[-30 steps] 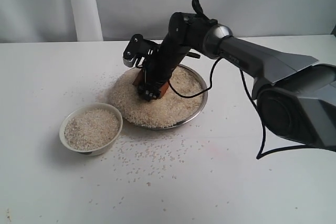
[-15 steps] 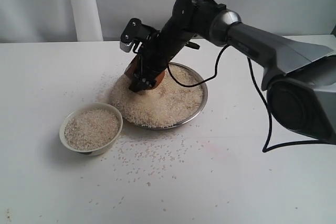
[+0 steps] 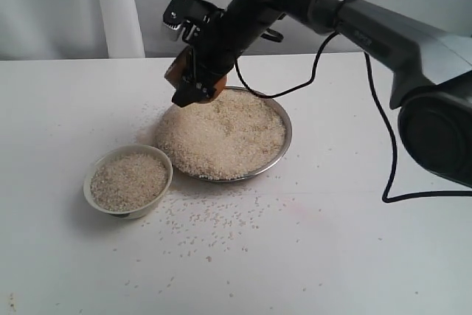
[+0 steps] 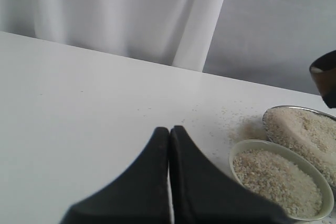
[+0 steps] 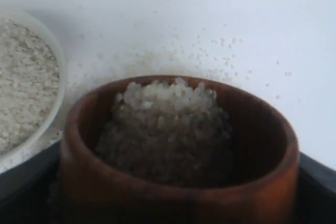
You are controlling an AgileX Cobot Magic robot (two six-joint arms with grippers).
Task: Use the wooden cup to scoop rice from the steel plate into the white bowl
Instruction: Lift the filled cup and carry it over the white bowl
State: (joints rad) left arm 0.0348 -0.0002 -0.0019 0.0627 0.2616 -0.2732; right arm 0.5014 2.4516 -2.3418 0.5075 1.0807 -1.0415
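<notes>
Left fingers (image 4: 157, 177) pressed together, holding nothing, well above the counter (image 3: 66, 108) on the left. The white bowl (image 3: 87, 186) is filled with rice (image 3: 127, 181) and sits left of counter centre, just beside the front-left rim of the steel plate (image 3: 286, 138). Right fingers (image 3: 200, 71) are spread wide and clamped on the wooden cup (image 3: 174, 73), which is heaped with rice and held in the air over the plate's back-left rim; the plate mid-counter carries a broad rice heap, with loose grains scattered on the counter in front.
</notes>
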